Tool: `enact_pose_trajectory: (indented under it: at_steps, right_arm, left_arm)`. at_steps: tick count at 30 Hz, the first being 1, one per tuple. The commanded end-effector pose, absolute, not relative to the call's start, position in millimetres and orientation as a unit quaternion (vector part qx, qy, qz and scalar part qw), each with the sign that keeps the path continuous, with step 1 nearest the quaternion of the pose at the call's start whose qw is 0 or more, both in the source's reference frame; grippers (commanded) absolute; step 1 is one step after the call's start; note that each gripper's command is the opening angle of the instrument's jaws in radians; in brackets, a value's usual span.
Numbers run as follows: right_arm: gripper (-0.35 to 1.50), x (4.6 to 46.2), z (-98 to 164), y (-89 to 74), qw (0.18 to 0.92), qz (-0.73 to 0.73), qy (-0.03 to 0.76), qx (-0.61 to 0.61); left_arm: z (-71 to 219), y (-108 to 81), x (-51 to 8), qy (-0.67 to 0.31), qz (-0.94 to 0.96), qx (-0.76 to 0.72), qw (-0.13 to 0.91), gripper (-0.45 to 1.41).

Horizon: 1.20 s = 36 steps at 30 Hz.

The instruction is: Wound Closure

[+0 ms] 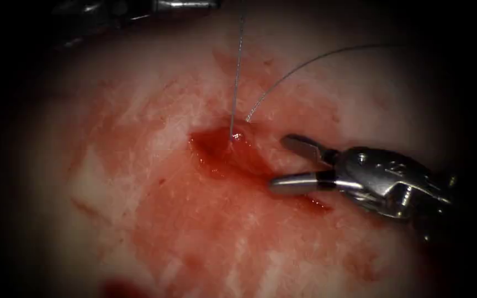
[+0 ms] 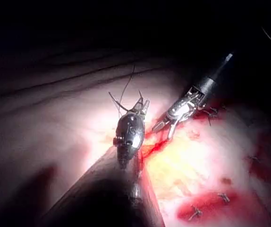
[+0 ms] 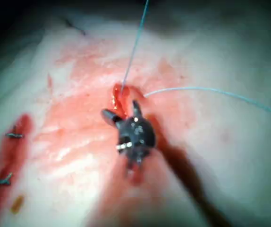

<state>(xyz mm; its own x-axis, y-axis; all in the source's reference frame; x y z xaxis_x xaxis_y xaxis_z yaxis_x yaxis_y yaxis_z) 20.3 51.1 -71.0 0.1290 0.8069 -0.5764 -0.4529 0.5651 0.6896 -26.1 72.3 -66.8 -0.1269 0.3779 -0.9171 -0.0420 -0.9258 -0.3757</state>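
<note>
Thread (image 1: 237, 72) rises near-vertical from cut (image 1: 224, 152) (right hand (image 1: 285, 163) agape, empty).

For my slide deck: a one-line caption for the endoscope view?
Right gripper open and empty at the right edge of the cut, thread rising from the cut in the tissue.

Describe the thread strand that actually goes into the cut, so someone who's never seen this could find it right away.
Start at the tissue and find the cut, the wet red pocket left of the right tool, whose jaws stand open and hold nothing. The thread strand rises nearly straight up from inside that pocket. Its neighbour, the curved strand, instead arcs off to the right and ends just outside the cut's upper edge.
</note>
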Motion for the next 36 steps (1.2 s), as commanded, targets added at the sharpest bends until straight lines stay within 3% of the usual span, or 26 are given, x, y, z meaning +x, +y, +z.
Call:
enact_pose_trajectory:
  at_steps: [1,12,24,36]
  right_arm:
    - [1.11,21.2,-71,50.9,0.728,0.432,0.500,0.183]
    - [1.04,21.4,-72,51.0,0.719,0.438,0.497,0.209]
    - [0.91,22.5,-73,54.8,0.625,0.555,0.469,0.286]
    - [0.88,23.3,-72,54.5,0.584,0.590,0.461,0.313]
  left_arm:
    - [-66,71.2,-26.7,-0.133,0.737,-0.647,0.142,-0.35]
    - [-61,62.2,-28.6,-0.106,0.749,-0.645,0.113,-0.35]
    - [-57,55.6,-31.6,0.019,0.757,-0.653,-0.021,-0.35]
    - [-56,55.8,-31.4,0.052,0.738,-0.672,-0.038,-0.35]
